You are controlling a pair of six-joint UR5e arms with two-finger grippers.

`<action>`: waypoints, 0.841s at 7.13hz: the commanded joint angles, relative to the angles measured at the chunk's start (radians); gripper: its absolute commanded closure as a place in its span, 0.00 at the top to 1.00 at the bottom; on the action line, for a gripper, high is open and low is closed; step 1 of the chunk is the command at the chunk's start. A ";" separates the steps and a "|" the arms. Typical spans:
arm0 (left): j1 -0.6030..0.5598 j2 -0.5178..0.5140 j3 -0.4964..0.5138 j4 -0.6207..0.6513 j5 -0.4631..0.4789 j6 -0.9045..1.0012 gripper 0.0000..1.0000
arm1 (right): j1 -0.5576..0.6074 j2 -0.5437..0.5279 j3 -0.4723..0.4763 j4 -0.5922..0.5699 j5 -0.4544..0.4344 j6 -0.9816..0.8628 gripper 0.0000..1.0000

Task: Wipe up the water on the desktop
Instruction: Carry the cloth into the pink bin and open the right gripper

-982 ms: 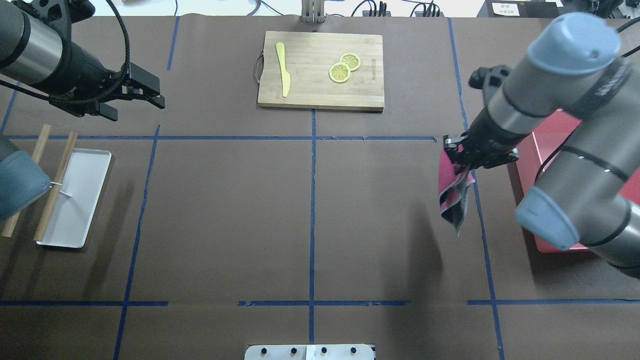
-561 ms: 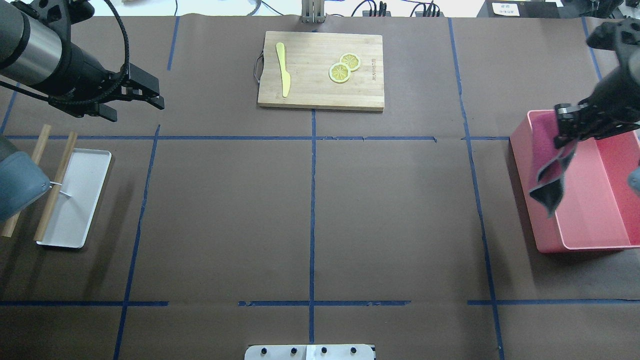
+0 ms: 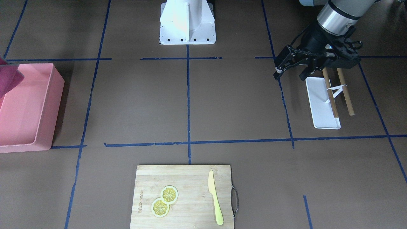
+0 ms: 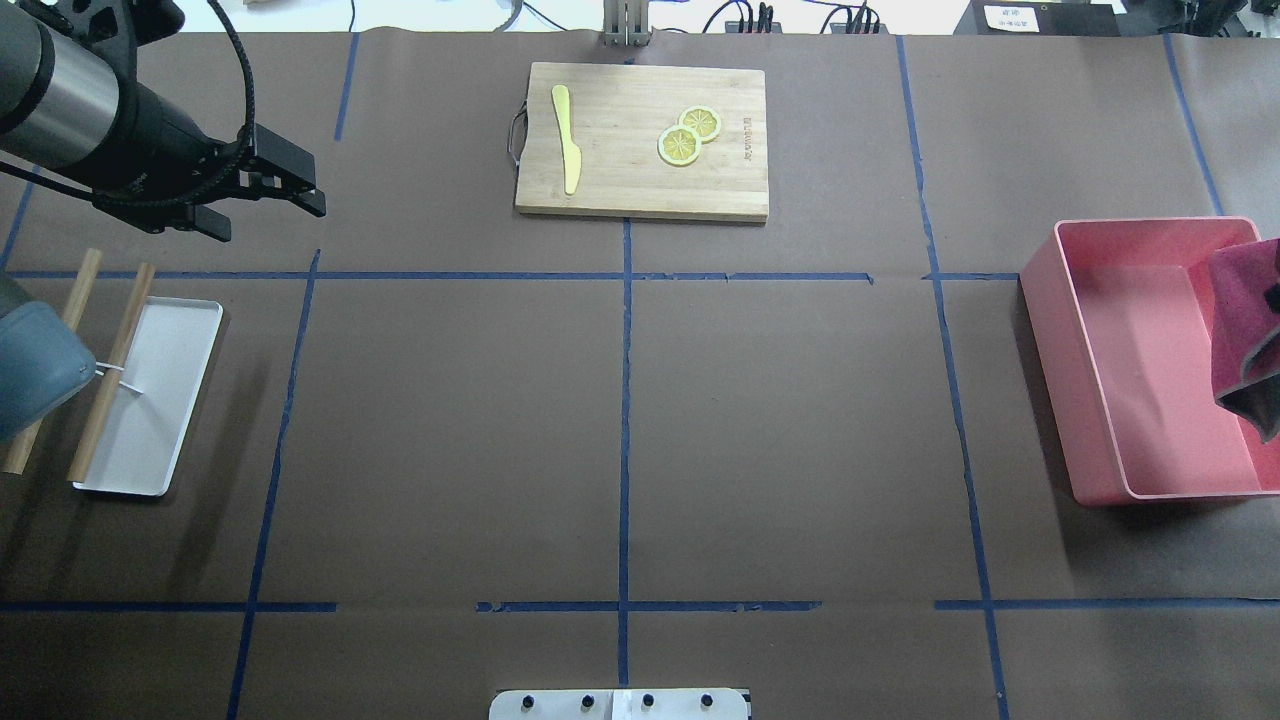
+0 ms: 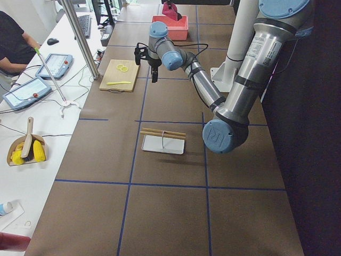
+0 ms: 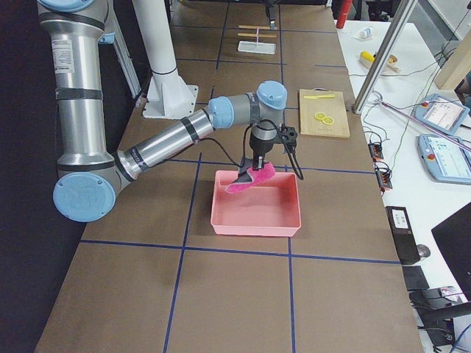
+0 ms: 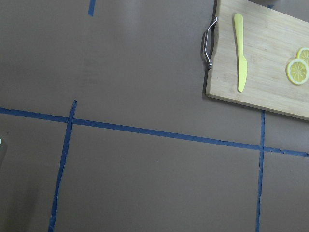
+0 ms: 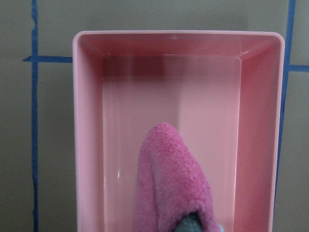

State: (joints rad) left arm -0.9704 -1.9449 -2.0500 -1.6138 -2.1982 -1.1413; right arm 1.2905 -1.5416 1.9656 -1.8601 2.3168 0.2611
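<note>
Now | left arm (image 4: 100, 130) stretched over desktop (image 4: 450, 420), jaws spread | right arm (image 6: 169, 136) over bin (image 4: 1042, 330) (jaws unclear)

Light is even and diffuse, from above; all views bright, sharp, no motion blur. Desktop (image 4: 800, 420) is matte and shows no glare. Pink bin (image 4: 1045, 350): in the overhead view a soft shadow lies on the desktop along its wall toward the table's centre and along its near edge. Right wrist view: pale reflection streaks on the bin's glossy inner floor. Cloth (image 8: 169, 183) above the bin is near the lens and slightly soft at that frame's bottom.
</note>
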 commanded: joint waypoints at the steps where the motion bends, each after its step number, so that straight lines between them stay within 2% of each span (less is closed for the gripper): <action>1: -0.002 0.000 0.001 -0.001 0.000 0.000 1.00 | -0.025 0.000 -0.134 0.117 0.003 -0.005 0.49; 2: -0.002 0.001 -0.001 0.000 0.000 0.000 1.00 | -0.026 -0.005 -0.137 0.124 0.003 -0.002 0.99; 4: -0.004 0.010 0.002 0.000 0.003 0.006 1.00 | -0.023 -0.002 -0.119 0.130 0.003 -0.006 1.00; 6: -0.094 0.143 -0.001 0.026 0.008 0.346 1.00 | 0.091 -0.005 -0.099 0.119 0.010 -0.034 1.00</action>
State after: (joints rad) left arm -1.0118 -1.8760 -2.0503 -1.6003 -2.1923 -0.9780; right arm 1.3182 -1.5425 1.8592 -1.7378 2.3244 0.2443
